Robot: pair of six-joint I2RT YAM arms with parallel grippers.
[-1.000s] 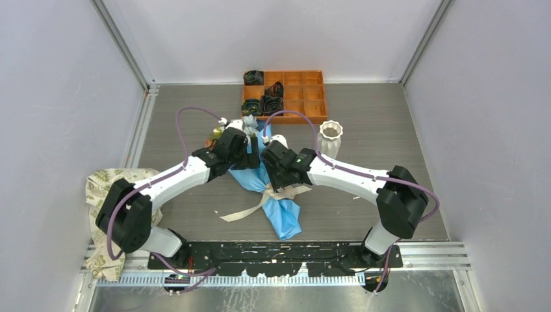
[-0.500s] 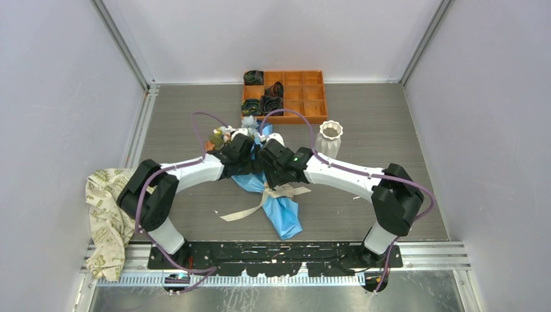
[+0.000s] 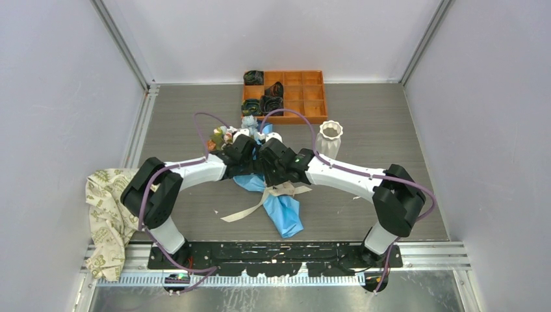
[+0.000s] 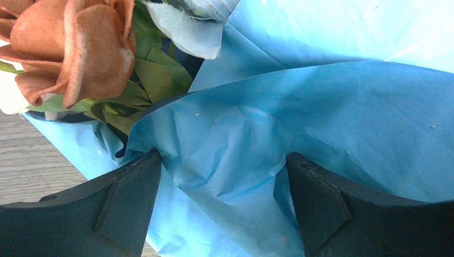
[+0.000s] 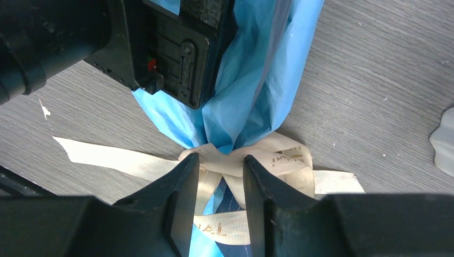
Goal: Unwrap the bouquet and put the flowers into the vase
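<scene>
The bouquet (image 3: pixel 282 211) lies flat on the grey, wood-grained tabletop (image 3: pixel 390 130). Its long axis runs from the blooms (image 3: pixel 249 123) at the far end, just past both hands, to the tapered paper tail on their near side, skewed a little to the right. Its wrapping paper (image 4: pixel 321 107) is thin, matte sky-blue tissue, creased and puckered.

The left hand (image 4: pixel 222 160) is spread wide. Its black wedge-shaped fingers (image 4: pixel 126 209) sit astride a bulge of that paper, each tip touching it. Just beyond one finger is an orange fabric rose (image 4: pixel 75 48) with soft curled petals over crinkled green leaves (image 4: pixel 155 75).

The right hand (image 5: pixel 219 163) is narrowed around the knot of the ribbon (image 5: pixel 281 158), a flat, woven beige band, faintly printed, that cinches the paper into a waist. Its fingers (image 5: pixel 262 203) flank the knot closely, but I cannot tell whether they pinch it.

The vase (image 3: pixel 330 138), white, ribbed and scallop-rimmed, stands upright to the right of the right hand, apart from it.
</scene>
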